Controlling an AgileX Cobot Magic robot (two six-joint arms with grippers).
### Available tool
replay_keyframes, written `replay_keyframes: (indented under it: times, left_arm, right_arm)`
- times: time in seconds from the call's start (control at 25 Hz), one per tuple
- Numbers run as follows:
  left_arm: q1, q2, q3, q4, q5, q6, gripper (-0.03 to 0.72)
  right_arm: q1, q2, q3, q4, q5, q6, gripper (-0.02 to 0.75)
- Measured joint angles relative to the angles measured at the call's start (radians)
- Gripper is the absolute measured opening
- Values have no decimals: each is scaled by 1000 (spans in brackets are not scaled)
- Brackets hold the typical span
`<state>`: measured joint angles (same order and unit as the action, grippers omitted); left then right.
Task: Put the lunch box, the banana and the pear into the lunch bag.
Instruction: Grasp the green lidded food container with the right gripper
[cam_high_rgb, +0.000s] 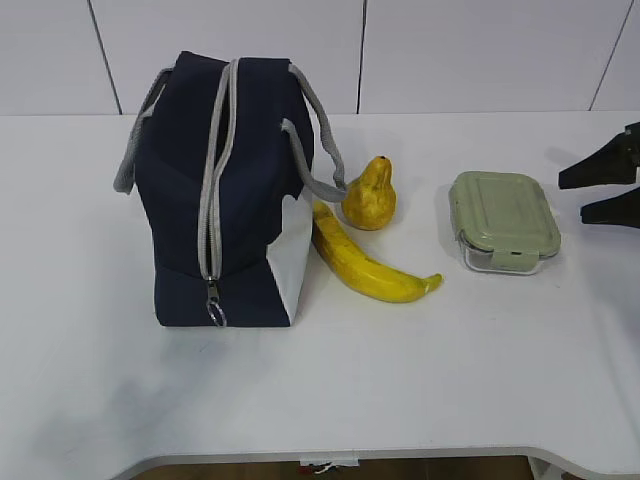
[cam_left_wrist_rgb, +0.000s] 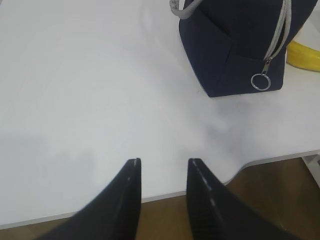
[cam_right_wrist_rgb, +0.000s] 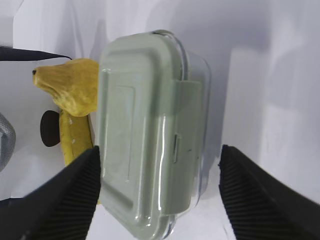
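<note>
- Exterior view, table (cam_high_rgb: 420, 390): white top carrying every item.
- Exterior view, lunch bag (cam_high_rgb: 180, 200): navy fabric, upright at 9 o'clock of the table's middle; grey zipper (cam_high_rgb: 212, 190) runs closed down its near face to a ring pull (cam_high_rgb: 216, 314); white side panel and grey handles.
- Exterior view, banana (cam_high_rgb: 365, 266): yellow, lying flat, one end touching the bag's white panel, other end pointing to 4 o'clock.
- Exterior view, pear (cam_high_rgb: 370, 197): upright, just beside the banana at its 12 o'clock.
- Exterior view, lunch box (cam_high_rgb: 502, 220): glass with sage-green lid on, at 3 o'clock of the pear, apart from it.
- Exterior view, right gripper (cam_high_rgb: 609, 190): at the frame's 3 o'clock edge, fingers spread, beside the box, not touching it.
- Left wrist view, left gripper (cam_left_wrist_rgb: 163, 166): fingers part-spread, nothing between them, above bare table; bag corner at 1 o'clock.
- Right wrist view: the right gripper's fingers (cam_right_wrist_rgb: 75, 190) stand wide on either side of the lunch box (cam_right_wrist_rgb: 145, 135); contact cannot be told; pear and banana at 9 o'clock.
</note>
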<state>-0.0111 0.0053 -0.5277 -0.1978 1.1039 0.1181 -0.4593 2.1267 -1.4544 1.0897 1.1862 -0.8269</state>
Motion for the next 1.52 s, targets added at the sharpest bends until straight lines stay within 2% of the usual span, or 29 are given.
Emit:
replay_keyframes:
  times: [0.6, 1.52]
  left_arm:
    - [0, 0, 0, 2, 0, 0, 239]
    - [0, 0, 0, 2, 0, 0, 239]
  right_arm:
    - [64, 80, -4, 25, 0, 2, 583]
    - [64, 115, -8, 80, -4, 2, 582]
